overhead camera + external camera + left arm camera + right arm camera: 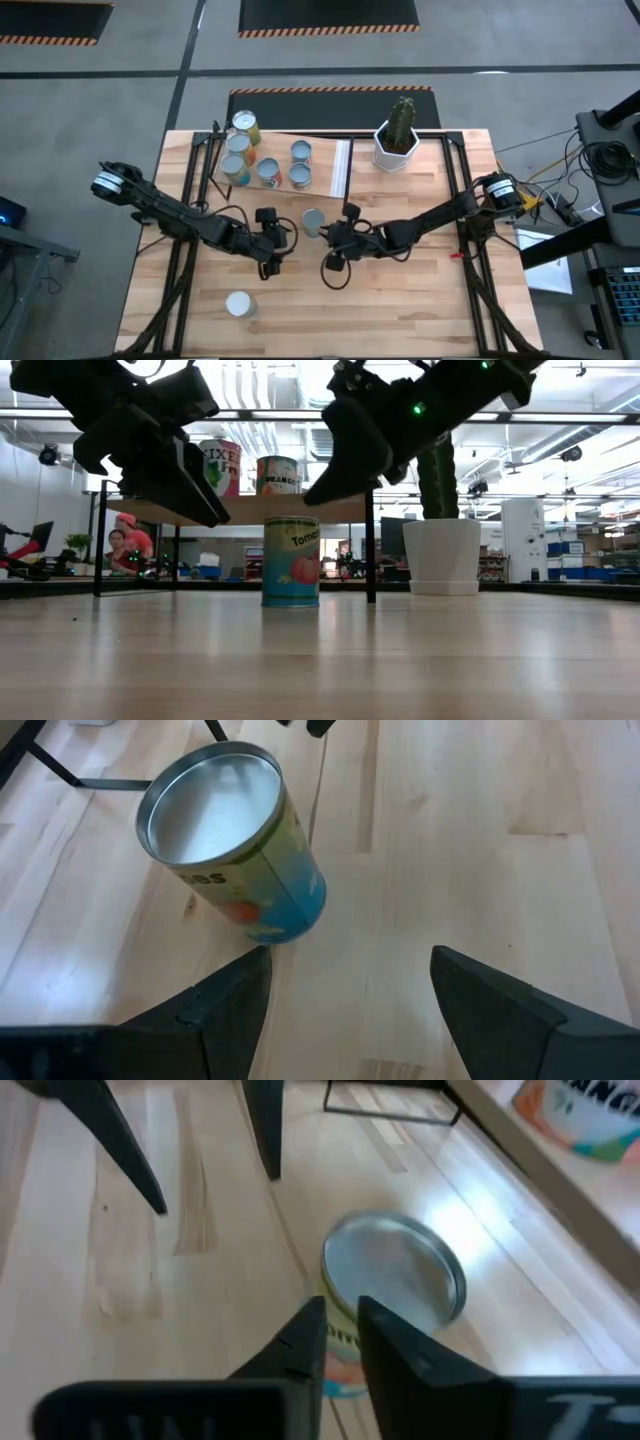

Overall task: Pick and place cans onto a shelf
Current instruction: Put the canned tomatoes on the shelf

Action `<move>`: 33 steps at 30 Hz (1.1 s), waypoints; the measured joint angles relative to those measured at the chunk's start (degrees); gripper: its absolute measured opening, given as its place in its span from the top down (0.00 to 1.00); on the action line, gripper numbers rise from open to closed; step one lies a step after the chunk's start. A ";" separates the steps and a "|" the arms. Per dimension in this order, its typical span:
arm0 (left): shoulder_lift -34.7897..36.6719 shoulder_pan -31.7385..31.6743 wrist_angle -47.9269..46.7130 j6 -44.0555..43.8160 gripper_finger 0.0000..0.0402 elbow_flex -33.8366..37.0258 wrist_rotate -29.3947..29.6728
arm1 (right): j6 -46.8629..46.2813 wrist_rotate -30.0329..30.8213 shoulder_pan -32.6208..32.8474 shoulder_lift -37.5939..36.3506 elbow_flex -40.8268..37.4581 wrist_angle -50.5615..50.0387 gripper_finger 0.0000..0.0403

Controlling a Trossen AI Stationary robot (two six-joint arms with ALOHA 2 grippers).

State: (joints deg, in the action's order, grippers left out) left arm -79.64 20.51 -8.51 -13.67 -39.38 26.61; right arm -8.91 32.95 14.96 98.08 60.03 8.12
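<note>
1 blue-and-yellow labelled metal can [313,222] stands upright mid-table, just before the pale wooden shelf [285,160]. Left gripper [350,995] open beside it; right gripper [340,1342] closed, empty. Rigid, smooth, likely slippery: grasp sidewall mid-height.

Pale planked wooden tabletop [480,840] shows a smooth, lightly sheened grain. The small metal can with a blue-and-yellow paper label [235,845] has a brushed silver lid, dully reflective. Matt black plastic fingers [225,1010] of the left gripper [350,1005].
</note>
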 joint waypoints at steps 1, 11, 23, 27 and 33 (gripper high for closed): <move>0.00 0.00 0.02 0.09 0.36 0.00 0.00 | 0.49 0.00 0.00 0.00 0.44 -0.16 0.85; 0.00 0.00 0.54 0.24 0.36 0.01 0.02 | 2.60 0.07 0.00 0.35 4.15 -2.99 0.41; 0.02 -0.02 17.92 14.40 0.39 0.15 0.09 | 6.80 0.06 0.94 0.02 10.17 -13.93 0.23; -0.52 -1.32 21.23 17.60 0.52 0.15 1.08 | 7.30 0.04 1.70 -0.07 10.15 -15.37 0.34; -3.93 -3.03 22.92 19.42 0.92 0.17 4.98 | 7.15 0.00 2.52 -0.11 10.12 -19.15 0.62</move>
State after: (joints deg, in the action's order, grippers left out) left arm -83.56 17.48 14.40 5.75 -39.20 31.59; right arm -1.76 32.95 17.48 97.97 70.15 -11.03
